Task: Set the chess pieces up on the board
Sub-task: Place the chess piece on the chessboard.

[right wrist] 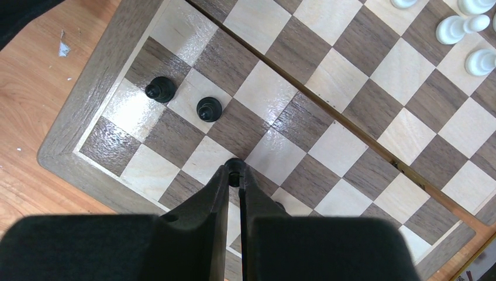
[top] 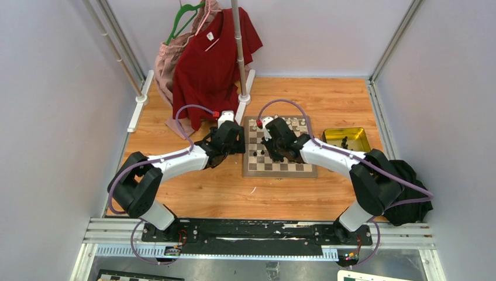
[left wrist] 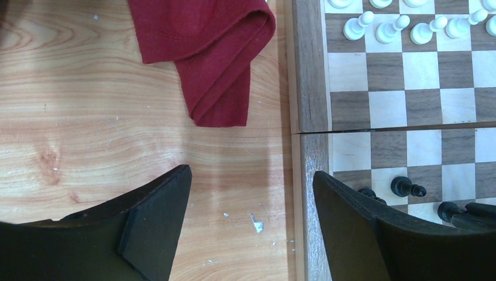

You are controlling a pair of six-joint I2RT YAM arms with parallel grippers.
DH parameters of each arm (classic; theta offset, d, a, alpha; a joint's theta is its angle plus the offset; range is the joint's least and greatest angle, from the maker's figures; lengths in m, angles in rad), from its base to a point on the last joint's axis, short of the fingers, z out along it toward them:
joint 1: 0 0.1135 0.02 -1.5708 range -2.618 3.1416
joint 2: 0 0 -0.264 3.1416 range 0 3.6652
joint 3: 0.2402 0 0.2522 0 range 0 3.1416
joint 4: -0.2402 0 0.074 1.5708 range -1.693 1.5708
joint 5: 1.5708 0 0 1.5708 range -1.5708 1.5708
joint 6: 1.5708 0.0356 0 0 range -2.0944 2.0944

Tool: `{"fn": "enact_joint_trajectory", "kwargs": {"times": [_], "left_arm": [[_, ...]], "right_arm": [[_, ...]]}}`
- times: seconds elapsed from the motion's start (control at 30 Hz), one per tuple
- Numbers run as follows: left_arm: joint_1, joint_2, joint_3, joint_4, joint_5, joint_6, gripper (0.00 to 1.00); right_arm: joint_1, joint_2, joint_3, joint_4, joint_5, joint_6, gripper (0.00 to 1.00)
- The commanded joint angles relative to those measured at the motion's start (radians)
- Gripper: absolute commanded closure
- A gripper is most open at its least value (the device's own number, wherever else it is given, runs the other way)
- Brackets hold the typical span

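Note:
The board [top: 279, 171] lies mid-table with white pieces [top: 295, 123] along its far rows. My right gripper [right wrist: 235, 173] is shut on a small black piece [right wrist: 235, 165], held just above a square in the board's near-left corner area. Two black pieces [right wrist: 159, 89] [right wrist: 209, 109] stand close by, and another [right wrist: 279, 206] peeks out from behind the right finger. My left gripper [left wrist: 251, 196] is open and empty, low over the bare wood. Its right finger [left wrist: 351, 228] hangs above the board's left border [left wrist: 307, 70]. White pawns [left wrist: 392, 29] line the far rows.
A red shirt [top: 216, 58] hangs on a pole stand [top: 243, 96]; its hem [left wrist: 216, 64] lies on the table just left of the board. A yellow tray [top: 346, 139] holding dark pieces sits right of the board. Black cloth [top: 409, 193] lies by the right arm's base.

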State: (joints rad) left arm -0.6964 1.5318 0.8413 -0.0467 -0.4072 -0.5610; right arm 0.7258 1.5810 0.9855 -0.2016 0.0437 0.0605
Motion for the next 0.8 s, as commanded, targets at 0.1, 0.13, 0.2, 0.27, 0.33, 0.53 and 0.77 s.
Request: {"fn": "enact_joint_trajectory", "kwargs": {"times": [0.1,0.13,0.2,0.27,0.33,0.53,0.77], "left_arm": [[-0.006,0.0,0.009,0.024,-0.017,-0.007,0.19],[-0.006,-0.003,0.006,0.024,-0.019,-0.008,0.19],[-0.006,-0.008,-0.001,0.025,-0.022,-0.008,0.18],[-0.006,-0.013,-0.007,0.025,-0.026,-0.005,0.18],[-0.006,-0.02,-0.011,0.024,-0.03,-0.004,0.18],[-0.006,-0.031,-0.021,0.021,-0.037,0.0,0.18],[-0.005,-0.04,-0.033,0.025,-0.044,0.003,0.18]], "right_arm": [[0.033,-0.009,0.003,0.002,-0.007,0.021,0.99],[0.034,-0.008,0.003,0.002,-0.007,0.022,0.99],[0.039,-0.006,0.003,0.001,-0.005,0.024,0.99],[0.044,-0.003,0.004,0.002,-0.004,0.024,0.99],[0.048,-0.001,0.007,0.002,-0.003,0.025,0.99],[0.055,0.01,0.009,0.002,0.001,0.027,0.99],[0.057,0.028,0.01,0.013,0.0,0.028,0.98]]}}
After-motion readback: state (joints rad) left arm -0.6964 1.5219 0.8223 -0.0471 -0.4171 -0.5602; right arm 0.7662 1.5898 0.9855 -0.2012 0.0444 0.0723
